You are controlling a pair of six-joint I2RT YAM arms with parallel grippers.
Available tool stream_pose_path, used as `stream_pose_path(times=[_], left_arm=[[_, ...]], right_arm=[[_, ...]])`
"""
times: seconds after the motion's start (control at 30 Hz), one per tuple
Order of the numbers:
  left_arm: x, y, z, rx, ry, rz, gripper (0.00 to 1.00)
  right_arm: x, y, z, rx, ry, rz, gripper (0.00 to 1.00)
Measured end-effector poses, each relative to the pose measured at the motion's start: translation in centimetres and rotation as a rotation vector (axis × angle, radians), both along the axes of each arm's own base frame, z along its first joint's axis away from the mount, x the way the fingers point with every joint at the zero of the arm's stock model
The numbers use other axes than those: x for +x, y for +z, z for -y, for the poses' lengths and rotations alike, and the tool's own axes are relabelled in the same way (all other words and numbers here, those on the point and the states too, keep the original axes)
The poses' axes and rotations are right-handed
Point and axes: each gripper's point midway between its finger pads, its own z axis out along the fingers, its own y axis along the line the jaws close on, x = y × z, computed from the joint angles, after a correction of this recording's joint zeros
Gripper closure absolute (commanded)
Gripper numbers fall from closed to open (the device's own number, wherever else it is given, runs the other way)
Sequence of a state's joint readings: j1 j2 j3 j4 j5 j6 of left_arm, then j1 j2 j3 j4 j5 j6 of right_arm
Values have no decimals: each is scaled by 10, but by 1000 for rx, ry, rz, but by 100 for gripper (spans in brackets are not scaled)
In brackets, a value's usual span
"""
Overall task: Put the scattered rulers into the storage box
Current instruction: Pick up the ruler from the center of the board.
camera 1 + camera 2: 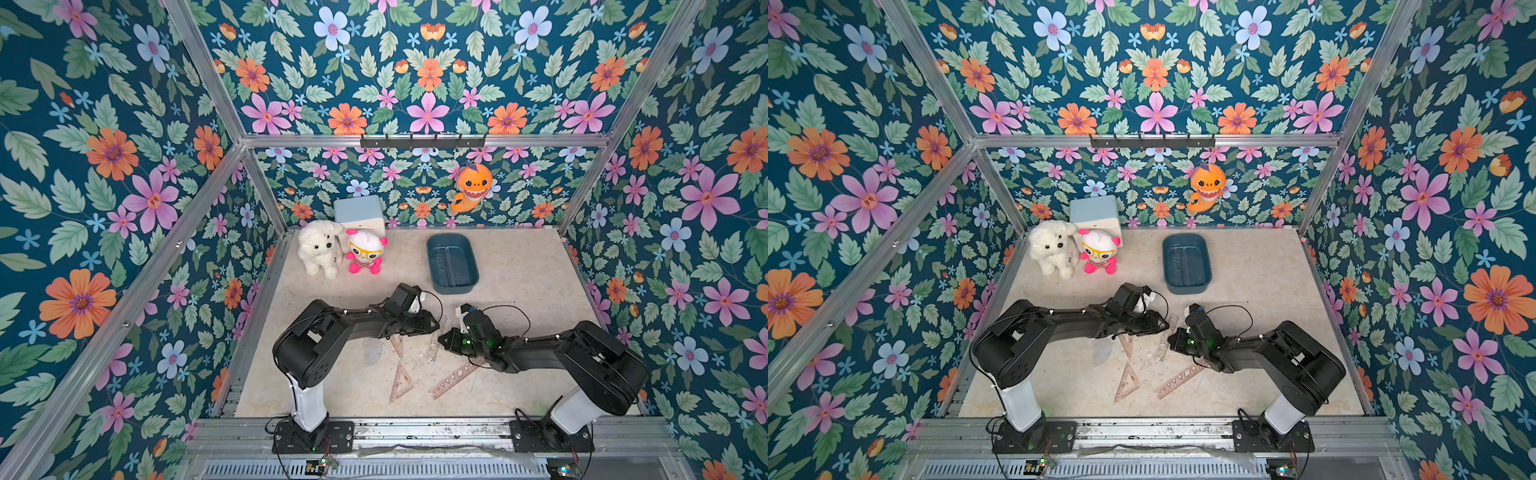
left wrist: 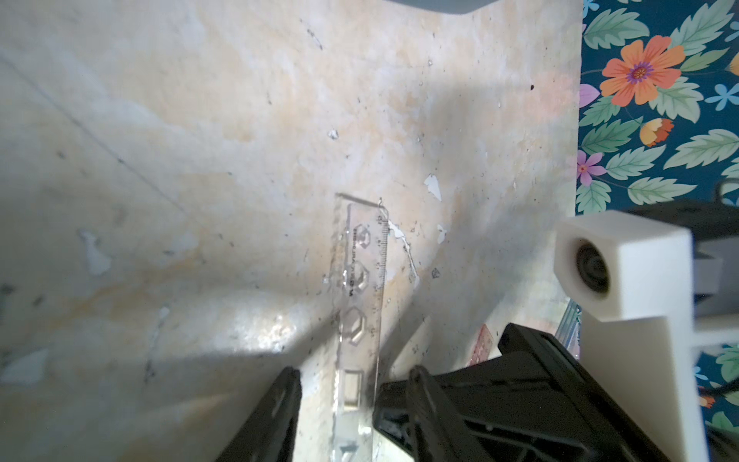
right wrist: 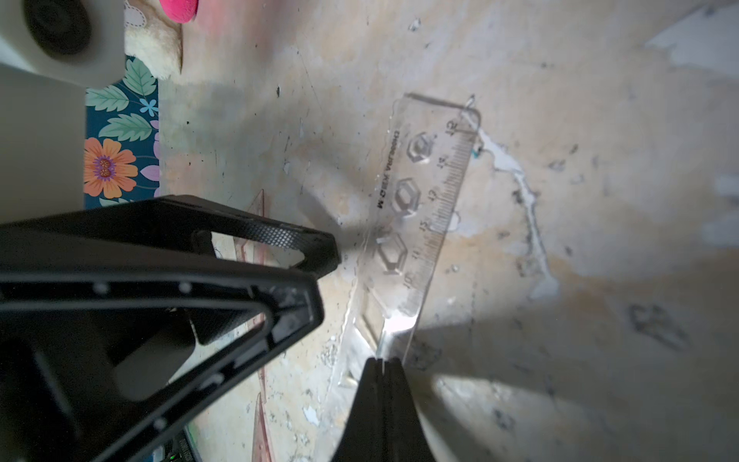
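The two pincers are meeting mid-table over a clear ruler [image 3: 424, 208]. The left pincer [image 3: 324, 283] is standing about half open, gripping nothing. The right pincer [image 3: 382, 366] is pressing its fingers tight together at the ruler's edge; whether it is nipping the plastic I cannot tell. The blue box [image 1: 455, 287] is sitting at 12 o'clock from them. A triangle [image 1: 401, 380] is lying at 7 o'clock and a pink ruler [image 1: 457, 379] at about 5.

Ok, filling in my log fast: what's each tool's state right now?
Left tool: open, straddling the clear ruler.
Right tool: shut, pinching that ruler's edge.
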State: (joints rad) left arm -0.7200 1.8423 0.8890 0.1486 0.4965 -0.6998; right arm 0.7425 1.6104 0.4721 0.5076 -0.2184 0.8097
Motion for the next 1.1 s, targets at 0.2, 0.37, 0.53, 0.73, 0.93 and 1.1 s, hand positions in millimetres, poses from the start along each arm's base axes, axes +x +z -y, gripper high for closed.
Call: stream_pose_path(times=[0.2, 0.37, 0.53, 0.73, 0.93, 1.1], left_arm=[[0, -2, 0, 2, 0, -3, 50], [0, -1, 1, -4, -2, -1, 50], [0, -1, 1, -4, -3, -1, 50], [-1, -2, 1, -11, -7, -3, 51], [-2, -2, 1, -21, -5, 3, 51], [-2, -1, 1, -29, -5, 13, 53]], right_arm=[[0, 0, 0, 2, 1, 2, 100], [1, -1, -1, 7, 2, 5, 100], [2, -2, -4, 25, 7, 15, 100], [4, -3, -7, 42, 9, 26, 100], [6, -4, -9, 53, 9, 38, 100], [7, -5, -8, 59, 5, 42, 100]])
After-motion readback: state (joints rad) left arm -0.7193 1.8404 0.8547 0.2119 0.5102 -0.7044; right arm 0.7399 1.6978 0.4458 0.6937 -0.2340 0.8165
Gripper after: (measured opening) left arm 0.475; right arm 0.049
